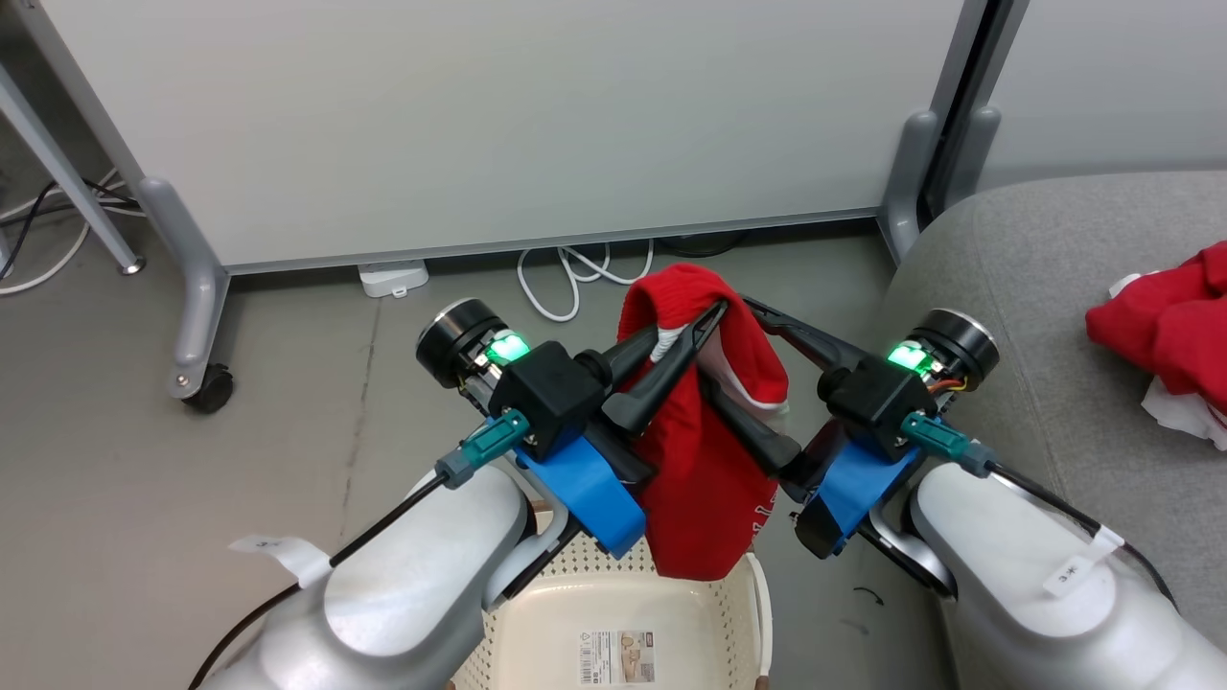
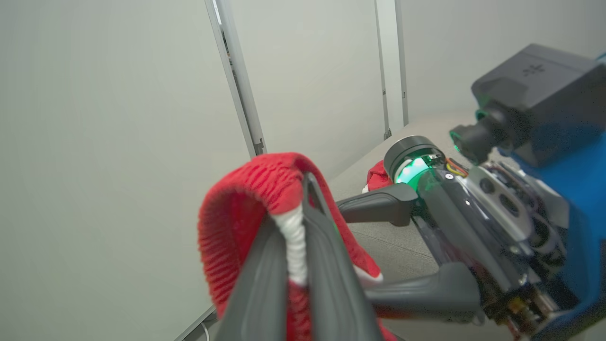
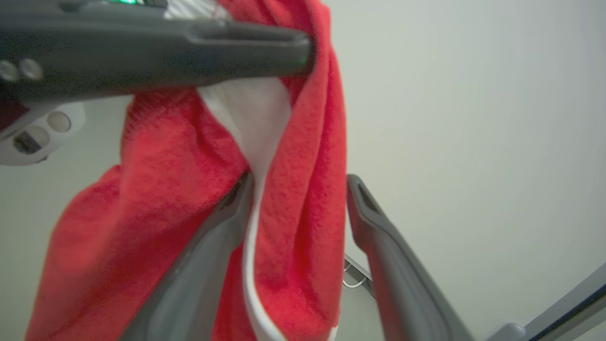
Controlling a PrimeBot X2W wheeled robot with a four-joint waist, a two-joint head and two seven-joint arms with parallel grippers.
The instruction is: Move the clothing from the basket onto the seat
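In the head view the left gripper [image 1: 705, 321] is shut tight on the top fold of a red garment [image 1: 705, 479]. The garment hangs free just above the basket [image 1: 546, 642], so it is lifted out. The right gripper [image 1: 724, 340] stands wide open around the same fold and holds nothing. A second garment [image 1: 1169, 326] lies on the seat [image 1: 1016, 316] at the right.

In the left wrist view the two fingers [image 2: 331, 284] pinch the white trim, a firm edge for carrying.

In the right wrist view the cloth hangs between the spread fingers [image 3: 199, 265]. It seems to brush one, but the blur makes this uncertain. Probably this gripper waits to take a second hold.
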